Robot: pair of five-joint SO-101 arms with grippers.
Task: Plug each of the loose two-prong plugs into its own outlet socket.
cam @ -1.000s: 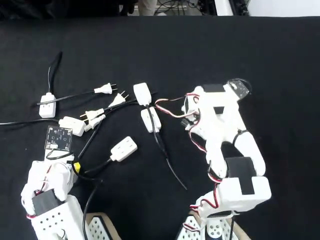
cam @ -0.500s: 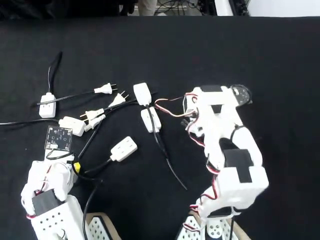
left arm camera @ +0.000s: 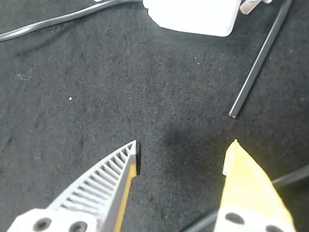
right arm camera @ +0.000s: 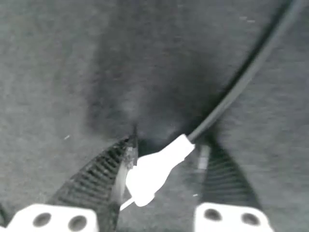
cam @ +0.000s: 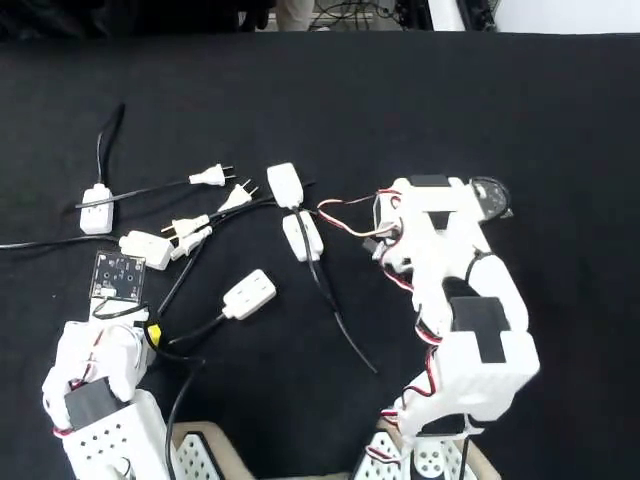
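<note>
White plug (right arm camera: 157,169) sits between the closing fingers of my right pincer (right arm camera: 170,145), prong end back toward my wrist, its black cord (right arm camera: 241,82) running ahead over the desk (right arm camera: 58,72). My left pincer (left arm camera: 186,142) hangs released above the desk, a white socket (left arm camera: 193,14) ahead of it

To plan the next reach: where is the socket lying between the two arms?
In the high view the socket lies left of centre, below and right of two loose plugs, near the left arm.
</note>
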